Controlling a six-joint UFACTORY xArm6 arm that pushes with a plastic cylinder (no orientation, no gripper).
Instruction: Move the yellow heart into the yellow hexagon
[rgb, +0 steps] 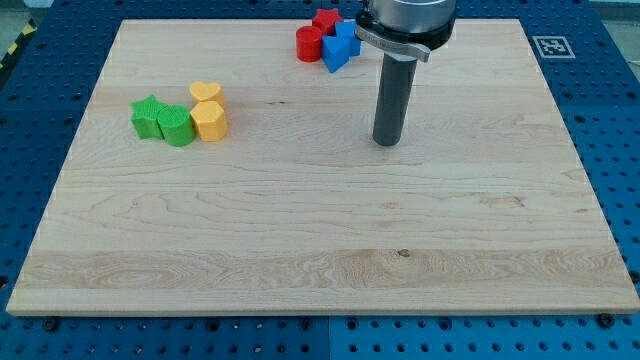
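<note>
Two yellow blocks sit together at the view's left: the yellow heart (205, 92) lies just above the yellow hexagon (210, 121), and the two look to be touching or very nearly so, though I cannot tell whether any sliver of gap remains between them. Touching the hexagon's left side is a green block (176, 127), rounded in shape, and a green star (148, 117) presses against that one in turn. Since the heart appears already against the hexagon, I judge the task close to done or needing only a small closing nudge. To do that well, I would bring my tip (387, 143) round above the heart, on its far side toward the view's top, and push gently downward in the view so the heart seats into the hexagon without shoving the whole row sideways or scattering the green pair; a slow, short, centred stroke should keep the heart from spinning off to one side. My tip now stands well apart from the yellow blocks, to their right near the middle of the wooden board (320, 260), touching nothing. The rod hangs straight and vertical from the grey mount at the view's top. No jaws exist on this arm, so nothing is spread or pinching. Behind the rod, near the top edge, a red cylinder (308, 44), a red star (326, 20) and blue blocks (338, 49) cluster together, clear of my path.
</note>
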